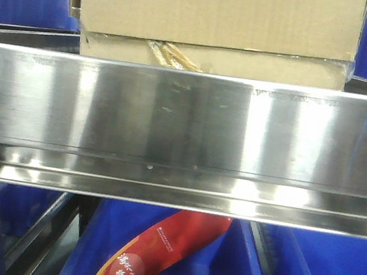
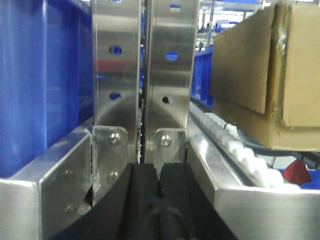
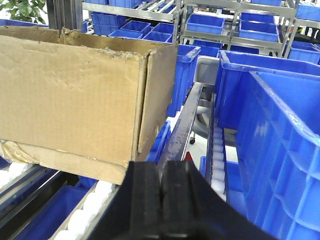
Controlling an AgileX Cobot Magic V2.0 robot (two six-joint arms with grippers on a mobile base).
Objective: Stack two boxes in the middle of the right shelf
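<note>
Black jaws of the right gripper point(image 3: 167, 200) and left gripper point(image 2: 159, 200) sit pressed together, empty. Up and left of the right one, the tall box point(image 3: 75, 90) rests on the flat box point(image 3: 70, 162), on the shelf level point(image 1: 185, 127). Overhang past the rollers point(image 2: 235, 147) could tip the stack if nudged.

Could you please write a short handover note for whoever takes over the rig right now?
Left gripper: shut, empty, facing the perforated uprights.
Right gripper: shut, empty, beside the boxes.
The tall box sits on top of the flat box, on the shelf level behind the shiny front rail. Blue bins stand on either side.
Done: the stack appears in place.
Left: check that it sits squarely, then retract both arms.
</note>
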